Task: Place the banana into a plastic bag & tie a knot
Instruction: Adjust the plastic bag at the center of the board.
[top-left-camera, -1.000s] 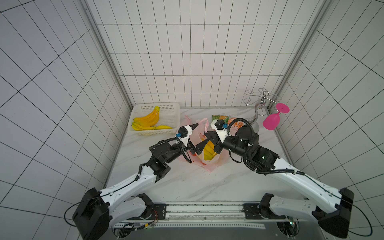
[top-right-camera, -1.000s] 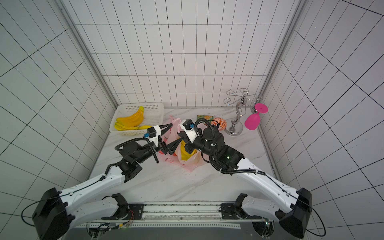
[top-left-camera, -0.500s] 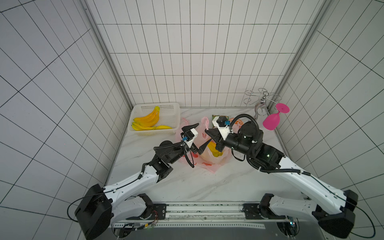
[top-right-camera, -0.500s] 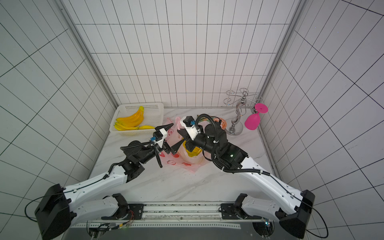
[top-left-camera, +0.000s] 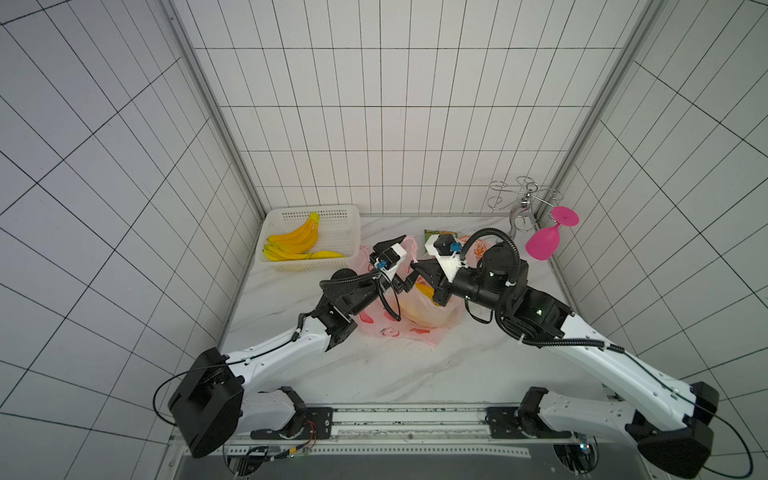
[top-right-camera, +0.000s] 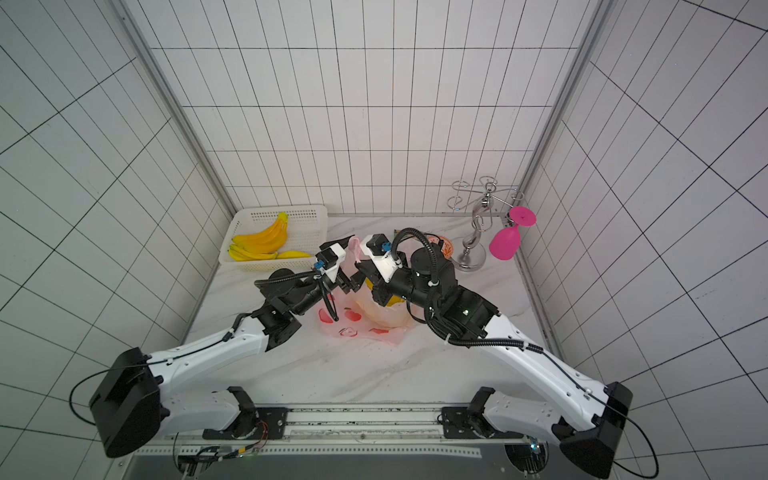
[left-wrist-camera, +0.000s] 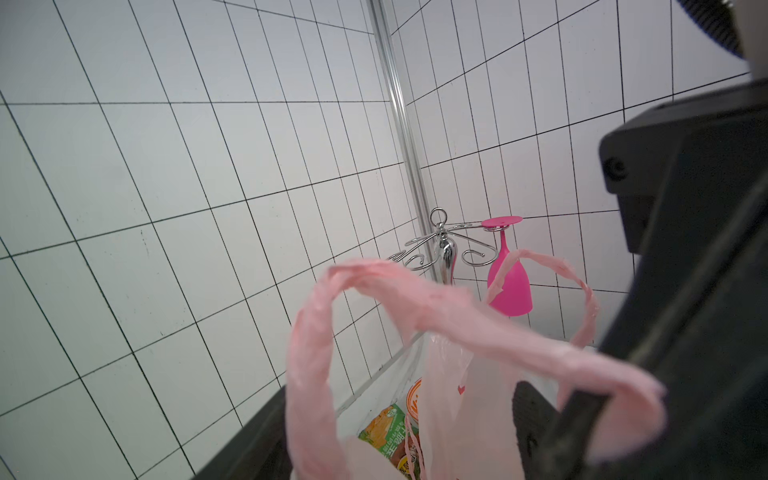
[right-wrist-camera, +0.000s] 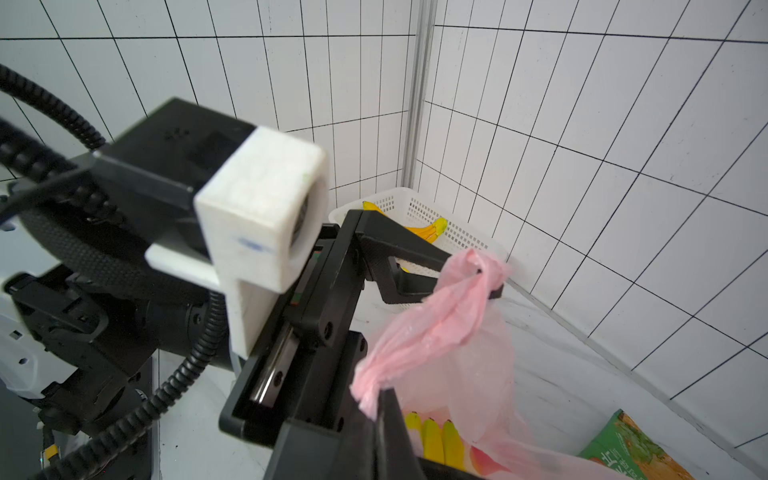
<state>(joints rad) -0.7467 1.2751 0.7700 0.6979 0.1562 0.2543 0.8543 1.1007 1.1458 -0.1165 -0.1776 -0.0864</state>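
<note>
Both top views come from one camera head high above the table's front edge, angled down and forward. They share almost the whole scene, with the pink plastic bag (top-left-camera: 390, 332) (top-right-camera: 361, 332) small at centre. The left wrist view sits right against the bag, looking up past it toward the glass rack (left-wrist-camera: 442, 249). The right wrist view, equally close, faces across the bag toward the basket (right-wrist-camera: 465, 237). Both wrist views share the bag's top.

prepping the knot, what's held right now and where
Right end effector pinches the pink plastic bag by its twisted handle; left end effector, open, just hooks it on one finger.
</note>
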